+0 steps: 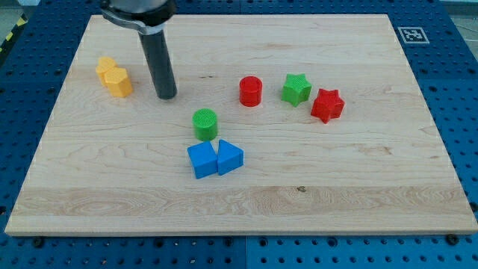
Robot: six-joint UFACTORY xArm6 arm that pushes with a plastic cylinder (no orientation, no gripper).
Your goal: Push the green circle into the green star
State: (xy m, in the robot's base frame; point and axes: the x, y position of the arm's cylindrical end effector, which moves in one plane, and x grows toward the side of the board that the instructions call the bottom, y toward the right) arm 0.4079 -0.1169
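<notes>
No readable writing or brand shows; the only marking is a black-and-white square tag [411,34] on the blue table just off the board's [358,187] corner at the view's top right.

The arm has no jaws: it ends in a dark rod, so nothing is held. The tip [166,96] rests on the wooden board, touching no block. It stands just to the view's right of the yellow block [113,77], with a clear gap between them, and up and to the view's left of the green circle [205,124], apart from it.

The green circle stands near the board's middle, just above the blue cube [202,160] and blue triangle [230,158], which sit side by side and touch. The green star [296,89] lies to the view's right and slightly higher, well apart from the circle. Between them, nearer the star, stands the red circle [251,91]. The red star [327,104] sits just beside the green star on its right.
</notes>
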